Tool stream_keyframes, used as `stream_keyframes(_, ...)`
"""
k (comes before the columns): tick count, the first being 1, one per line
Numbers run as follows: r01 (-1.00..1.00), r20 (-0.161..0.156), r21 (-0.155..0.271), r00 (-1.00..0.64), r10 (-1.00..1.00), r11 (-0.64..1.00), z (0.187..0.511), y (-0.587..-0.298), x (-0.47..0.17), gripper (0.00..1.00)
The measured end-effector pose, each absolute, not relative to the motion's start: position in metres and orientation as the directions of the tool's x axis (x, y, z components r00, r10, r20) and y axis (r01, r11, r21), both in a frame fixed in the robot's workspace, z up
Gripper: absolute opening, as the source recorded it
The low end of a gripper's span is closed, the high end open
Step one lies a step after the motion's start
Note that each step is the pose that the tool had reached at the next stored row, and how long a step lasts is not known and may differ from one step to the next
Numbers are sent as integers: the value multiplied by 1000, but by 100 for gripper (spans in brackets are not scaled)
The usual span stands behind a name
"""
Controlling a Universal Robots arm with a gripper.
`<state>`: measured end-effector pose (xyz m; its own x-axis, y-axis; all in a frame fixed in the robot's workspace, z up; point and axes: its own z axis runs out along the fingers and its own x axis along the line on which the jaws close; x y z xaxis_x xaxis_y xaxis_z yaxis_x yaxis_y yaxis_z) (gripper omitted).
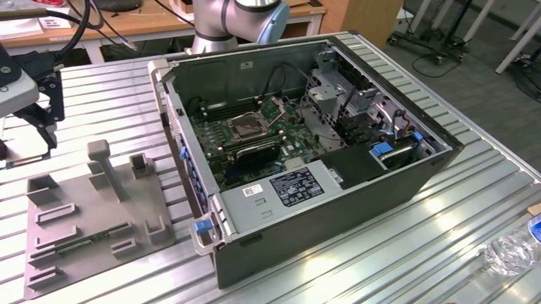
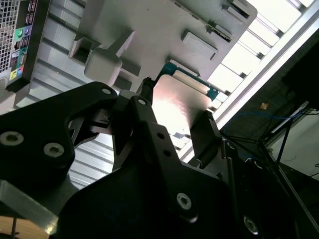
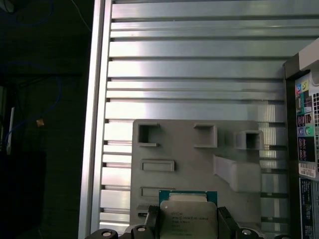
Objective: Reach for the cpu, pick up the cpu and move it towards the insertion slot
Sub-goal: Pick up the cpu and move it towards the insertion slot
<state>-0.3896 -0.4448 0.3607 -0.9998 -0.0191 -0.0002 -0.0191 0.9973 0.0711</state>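
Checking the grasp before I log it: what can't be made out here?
cpu: first wrist view, part cut off by the picture edge.
gripper: exterior view, partly cut off by that view's left edge.
insertion slot: exterior view, contacts too small to see.

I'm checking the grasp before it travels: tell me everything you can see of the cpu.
The cpu is a small flat square chip. It has a silvery metal lid with faint print, on a green board whose edge peeks out round it. The gripper is shut on it, black fingers against two opposite edges. It seems lifted off the grey fixture plate, which lies behind it in both wrist views. Its lid reflects light in the second wrist view.
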Motion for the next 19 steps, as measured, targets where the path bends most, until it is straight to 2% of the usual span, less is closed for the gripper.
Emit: stream_keyframes(19, -19, 0, 71, -1000, -19, 997, 361, -445, -382, 54)
